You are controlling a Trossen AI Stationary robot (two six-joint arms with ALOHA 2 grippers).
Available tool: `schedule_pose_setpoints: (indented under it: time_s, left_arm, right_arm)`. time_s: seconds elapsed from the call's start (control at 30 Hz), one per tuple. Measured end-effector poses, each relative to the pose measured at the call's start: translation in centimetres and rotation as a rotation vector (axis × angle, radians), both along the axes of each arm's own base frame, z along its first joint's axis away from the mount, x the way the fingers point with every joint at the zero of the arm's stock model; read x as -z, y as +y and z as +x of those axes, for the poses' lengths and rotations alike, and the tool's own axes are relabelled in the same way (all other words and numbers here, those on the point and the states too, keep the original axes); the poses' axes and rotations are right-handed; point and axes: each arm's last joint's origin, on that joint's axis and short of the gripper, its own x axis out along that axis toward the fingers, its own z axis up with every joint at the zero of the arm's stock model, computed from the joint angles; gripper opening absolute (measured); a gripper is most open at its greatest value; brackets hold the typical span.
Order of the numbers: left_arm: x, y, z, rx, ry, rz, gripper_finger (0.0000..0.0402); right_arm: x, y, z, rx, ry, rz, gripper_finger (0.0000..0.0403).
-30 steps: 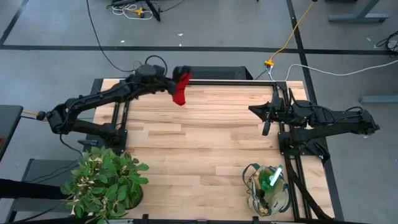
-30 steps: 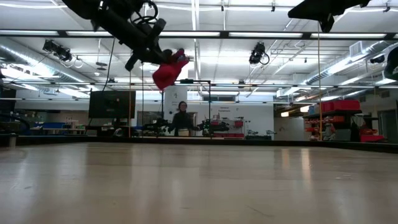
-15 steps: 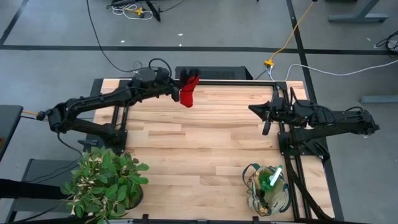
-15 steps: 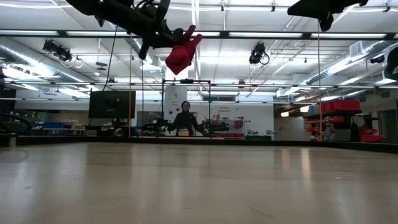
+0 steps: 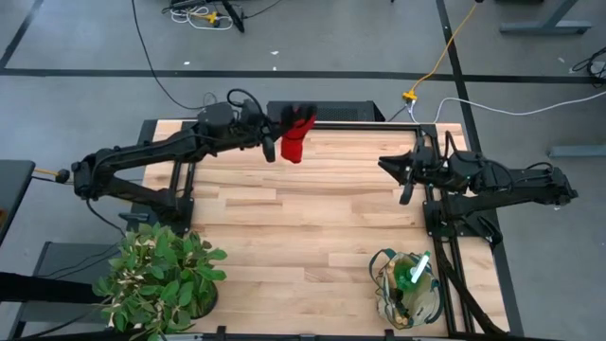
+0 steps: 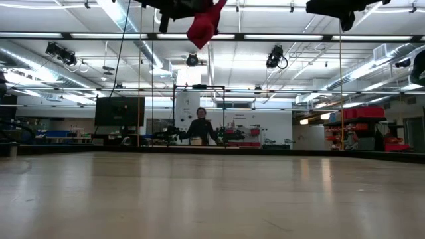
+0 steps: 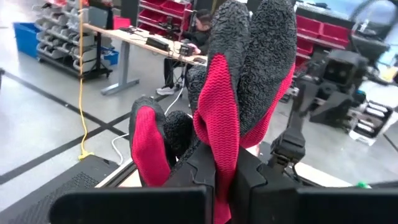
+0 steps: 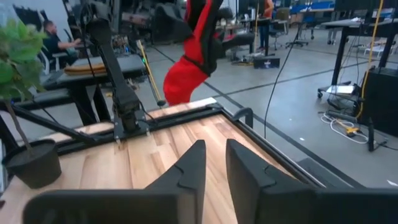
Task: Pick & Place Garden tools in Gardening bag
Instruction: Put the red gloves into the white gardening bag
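The gardening bag (image 5: 407, 287) stands at the near edge of the tabletop (image 5: 312, 227), toward its right corner, with a green-and-white item (image 5: 416, 271) poking out of its top. Along that same near edge from the bag, at the left corner, sits a leafy potted plant (image 5: 159, 277). Farther back from the bag, the right end effector (image 5: 405, 173) hangs above the tabletop's right side, its two dark fingers (image 8: 186, 171) parted by only a narrow gap with nothing between them. Farthest from the bag, over the tabletop's far edge and diagonally across from it, the left end effector (image 5: 275, 142) is raised high and clamped on a red glove (image 5: 295, 137); the glove's hand part is pinched between the fingers (image 7: 249, 177) and its black-palmed digits point outward. Beyond the tabletop, a person (image 6: 200, 126) is at a desk in the room.
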Motion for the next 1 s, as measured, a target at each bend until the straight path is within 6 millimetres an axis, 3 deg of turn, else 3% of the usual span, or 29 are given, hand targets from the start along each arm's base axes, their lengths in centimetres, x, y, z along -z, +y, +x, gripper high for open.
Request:
schedule_pose_setpoints:
  time_s: [0.23, 0.57, 0.83, 1.0]
  left_arm:
    - [-1.4, -1.5, 0.4, 0.059, -0.018, 0.064, 0.0016]
    - [-2.0, -3.7, 0.9, 0.144, -0.019, 0.192, 0.0016]
    - [-2.1, -4.7, 1.1, 0.206, -0.022, 0.242, 0.0016]
    - [-2.1, -5.0, 1.1, 0.270, -0.032, 0.267, 0.0016]
  right_arm:
    - [-0.7, 0.0, 0.0, 0.000, -0.069, 0.003, 0.0105]
    - [-1.3, 0.0, 0.3, 0.011, -0.130, -0.027, 0.0202]
    - [-1.3, 0.0, 2.0, 0.017, -0.152, 0.013, 0.0259]
    - [-2.3, 0.1, 3.4, 0.017, -0.144, 0.025, 0.0284]
